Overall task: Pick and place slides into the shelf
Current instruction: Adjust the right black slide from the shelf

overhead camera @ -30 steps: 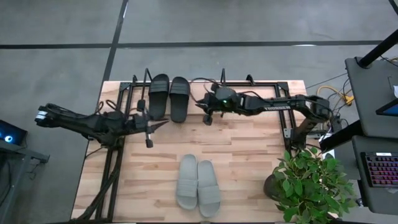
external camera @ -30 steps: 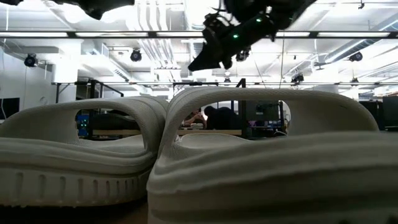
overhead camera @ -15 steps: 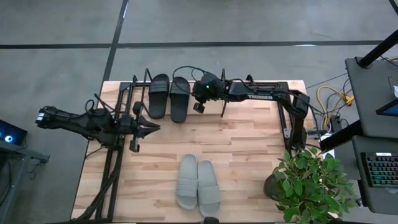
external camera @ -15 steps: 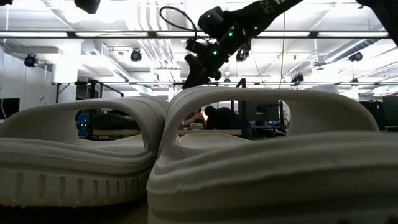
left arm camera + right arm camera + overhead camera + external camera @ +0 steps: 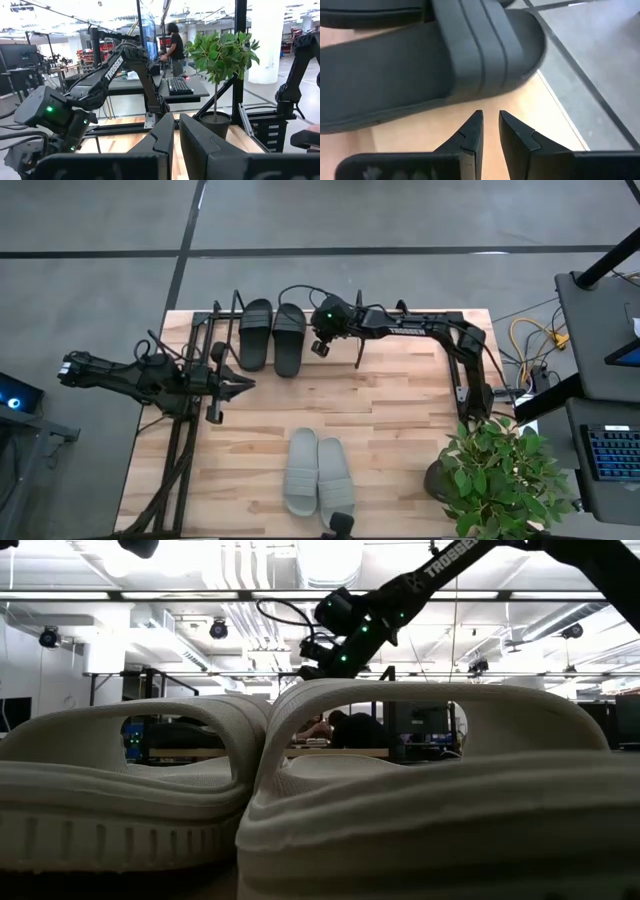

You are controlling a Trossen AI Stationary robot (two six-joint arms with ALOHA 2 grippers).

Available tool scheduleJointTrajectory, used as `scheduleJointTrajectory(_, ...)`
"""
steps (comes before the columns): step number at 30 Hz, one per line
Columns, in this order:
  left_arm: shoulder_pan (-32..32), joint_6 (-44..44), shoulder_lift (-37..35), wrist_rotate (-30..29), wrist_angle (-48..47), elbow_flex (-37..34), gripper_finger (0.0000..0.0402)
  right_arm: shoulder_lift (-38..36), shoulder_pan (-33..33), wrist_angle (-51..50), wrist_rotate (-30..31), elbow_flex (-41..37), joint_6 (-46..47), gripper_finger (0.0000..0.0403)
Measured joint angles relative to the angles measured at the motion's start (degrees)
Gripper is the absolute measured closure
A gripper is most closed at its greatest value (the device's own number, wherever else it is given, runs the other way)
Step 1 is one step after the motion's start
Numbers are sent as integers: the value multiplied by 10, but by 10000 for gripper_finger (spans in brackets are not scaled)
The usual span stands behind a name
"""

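Beside black slide (image 5: 420, 60), right fingers (image 5: 470, 132) empty

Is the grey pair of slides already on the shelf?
No, in the high view the grey pair lies at the table's near edge, far from the shelf.

Grey slides (image 5: 400, 800) block low view; shelf hidden there

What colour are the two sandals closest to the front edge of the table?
The front pair of slides is light grey, clearest in the high view.
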Motion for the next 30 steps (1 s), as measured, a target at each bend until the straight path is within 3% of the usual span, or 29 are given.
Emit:
scheduleJointTrajectory(10, 0, 1, -5, 0, 14, 0, 387, 0, 4, 27, 0, 0, -18, 351)
scheduleJointTrajectory(18, 0, 30, -5, -1, 21, 0, 387, 0, 14, -11, 0, 36, -50, 351)
scheduleJointTrajectory(25, 0, 30, -4, -1, 21, 0, 387, 11, 13, -88, 0, 124, -66, 351)
scheduleJointTrajectory(30, 0, 29, -4, 0, 21, 0, 387, 71, 13, -173, -3, 233, -87, 351)
